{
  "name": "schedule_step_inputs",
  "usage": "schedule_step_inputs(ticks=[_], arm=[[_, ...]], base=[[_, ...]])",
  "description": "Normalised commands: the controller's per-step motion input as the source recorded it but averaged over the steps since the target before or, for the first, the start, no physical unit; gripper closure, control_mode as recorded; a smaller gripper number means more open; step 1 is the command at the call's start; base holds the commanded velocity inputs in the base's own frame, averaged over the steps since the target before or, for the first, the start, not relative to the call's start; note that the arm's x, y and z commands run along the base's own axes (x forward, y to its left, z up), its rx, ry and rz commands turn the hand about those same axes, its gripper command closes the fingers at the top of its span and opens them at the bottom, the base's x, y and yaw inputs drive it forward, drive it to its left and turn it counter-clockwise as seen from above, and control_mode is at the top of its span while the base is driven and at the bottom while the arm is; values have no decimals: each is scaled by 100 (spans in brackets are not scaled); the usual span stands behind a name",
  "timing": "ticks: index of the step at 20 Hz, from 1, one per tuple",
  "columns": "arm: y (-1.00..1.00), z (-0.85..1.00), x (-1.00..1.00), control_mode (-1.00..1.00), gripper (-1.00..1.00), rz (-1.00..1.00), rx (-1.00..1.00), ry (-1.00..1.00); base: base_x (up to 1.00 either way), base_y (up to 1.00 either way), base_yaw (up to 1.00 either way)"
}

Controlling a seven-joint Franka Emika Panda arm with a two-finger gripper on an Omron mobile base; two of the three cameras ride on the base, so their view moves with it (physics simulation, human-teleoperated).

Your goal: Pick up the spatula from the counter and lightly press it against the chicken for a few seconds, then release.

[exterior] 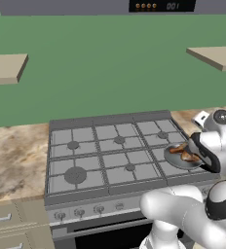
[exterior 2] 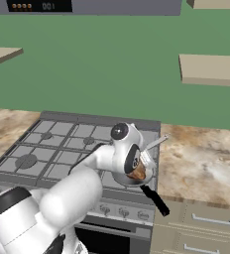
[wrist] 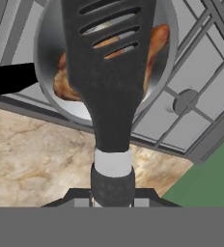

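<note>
Spatula [wrist: 109, 96] in my grip, its black slotted blade held over the chicken [wrist: 155, 43] in a frying pan, in a rendered kitchen. Behind everything runs a plain green wall [exterior: 110, 73] with pale wooden shelves [exterior: 217, 57] mounted on it. Below the wall, a marbled tan counter [exterior 2: 201, 158] stretches to both sides of a grey gas stove [exterior: 110, 151], which is topped with a grid of grates and round burners. My white arm [exterior 2: 67, 198] reaches over the front right part of the stove. There a round silver pan [wrist: 42, 53] rests on the grate, its black pan handle [exterior 2: 155, 199] pointing out past the stove's front right corner. Browned chicken pieces lie inside the pan. In the hand view the spatula's blade covers the middle of the pan, and orange-brown meat shows through its slots and at both sides of it. Whether the blade touches the meat I cannot tell. The spatula narrows to a white collar and then a dark grip, which runs down into my end effector [wrist: 112, 198] — closed firmly on that grip.
</note>
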Motion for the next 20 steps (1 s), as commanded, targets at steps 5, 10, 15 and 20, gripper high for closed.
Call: schedule_step_inputs(ticks=[5,10,15,20], arm=[[-3,-10,3,-100,100,0,-3,0],[0,-15,15,-100,100,0,-1,0],[-3,-12,14,-100,100,0,0,0],[-11,-14,12,-100,100,0,0,0]], base=[[0,0,0],[0,0,0],[0,0,0],[0,0,0]])
